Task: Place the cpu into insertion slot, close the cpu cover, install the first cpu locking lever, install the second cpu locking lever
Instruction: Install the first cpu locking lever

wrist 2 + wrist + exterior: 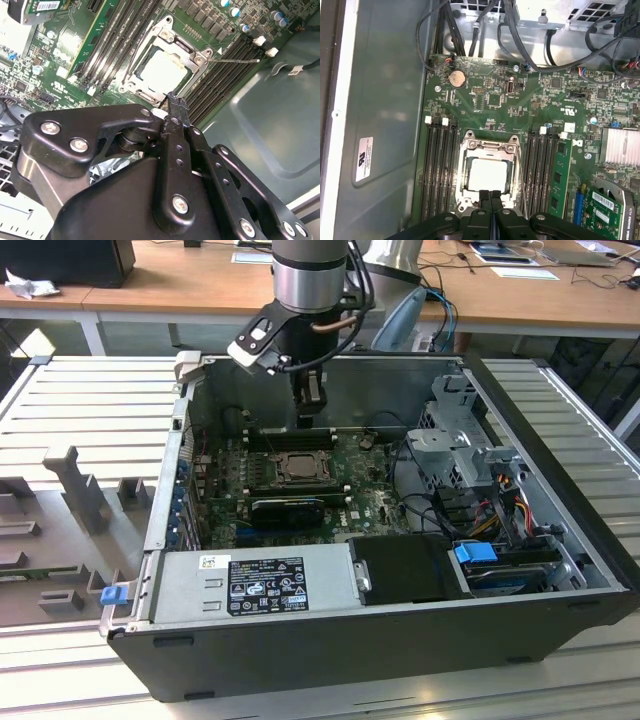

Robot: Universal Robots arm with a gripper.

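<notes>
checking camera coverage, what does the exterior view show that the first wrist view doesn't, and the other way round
Exterior view adds: the whole open computer case, the power supply along its near edge, and the arm's wrist above the board.
First wrist view adds: a coin cell, white memory-slot latches, and a clear look at the pale cpu under the closed cpu cover.
Both share: the green motherboard, the insertion slot and the gripper, shut, at the socket's edge.

one cpu point(487, 175), one cpu cover point(490, 146), one claw point(490, 192), one motherboard point(520, 102), one coin battery point(456, 78).
</notes>
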